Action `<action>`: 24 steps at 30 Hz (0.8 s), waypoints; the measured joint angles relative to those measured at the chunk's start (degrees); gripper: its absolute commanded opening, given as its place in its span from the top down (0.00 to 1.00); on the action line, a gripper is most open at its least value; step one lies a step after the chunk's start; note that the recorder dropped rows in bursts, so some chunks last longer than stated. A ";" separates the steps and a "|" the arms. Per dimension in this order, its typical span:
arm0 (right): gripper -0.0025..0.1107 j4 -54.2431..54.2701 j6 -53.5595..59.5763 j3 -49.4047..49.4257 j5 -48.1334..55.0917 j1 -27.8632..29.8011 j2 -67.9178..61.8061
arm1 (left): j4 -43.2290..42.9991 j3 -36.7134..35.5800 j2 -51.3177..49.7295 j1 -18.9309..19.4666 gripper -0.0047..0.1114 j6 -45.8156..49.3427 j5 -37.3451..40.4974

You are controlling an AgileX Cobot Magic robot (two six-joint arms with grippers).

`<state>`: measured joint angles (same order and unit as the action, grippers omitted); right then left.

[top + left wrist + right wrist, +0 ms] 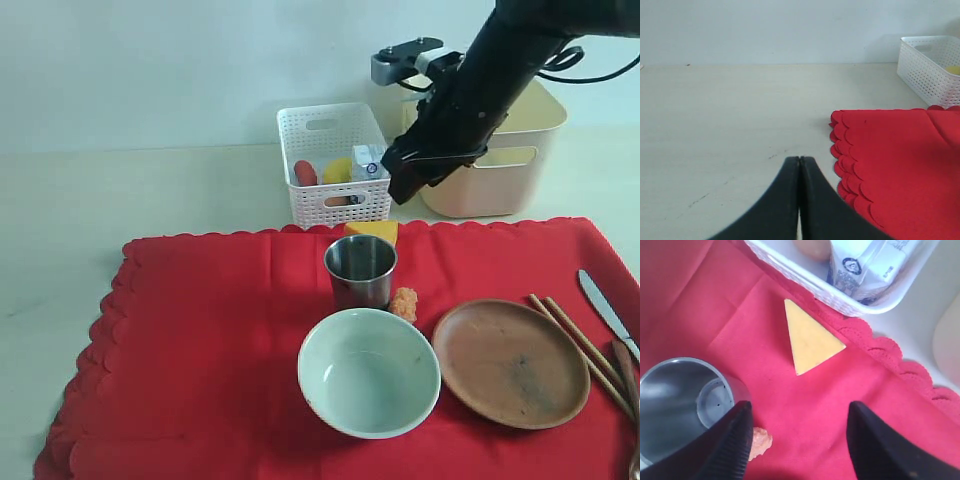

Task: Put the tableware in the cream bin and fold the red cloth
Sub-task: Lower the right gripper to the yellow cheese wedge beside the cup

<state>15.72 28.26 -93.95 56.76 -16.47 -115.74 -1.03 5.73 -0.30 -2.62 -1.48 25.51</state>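
The pale table (150, 200) carries the red cloth (220, 340), spread flat. Behind the cloth stand the cream bin (500, 170) and, beside it, a white lattice basket (340, 205) holding food. On the cloth lie the brown plate (510, 362), the pale bowl (369, 372) touching the upright steel cup (361, 270), then chopsticks (580, 345) and knife (605, 302) at the right edge. The right gripper (800, 407) hangs wide and empty above a yellow wedge (810, 340). The left gripper (799, 165), jaws pressed together, is over bare table.
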 measured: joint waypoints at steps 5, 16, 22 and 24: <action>0.50 0.00 -0.34 0.09 -2.20 0.00 -1.99 | 0.00 0.00 0.00 0.00 0.96 0.00 0.00; 0.50 0.00 -0.61 0.09 -7.06 0.00 -5.06 | 0.00 0.00 0.00 0.00 0.96 0.00 0.00; 0.48 -1.19 2.22 0.09 -8.47 -1.30 -6.27 | 0.00 0.00 0.00 0.00 0.96 0.00 0.00; 0.44 -1.90 2.76 0.09 -9.35 -2.27 -6.65 | 0.00 0.00 0.00 0.00 0.96 0.00 0.00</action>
<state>13.82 31.02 -93.86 47.41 -18.73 -122.39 -1.03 5.73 -0.30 -2.62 -1.48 25.51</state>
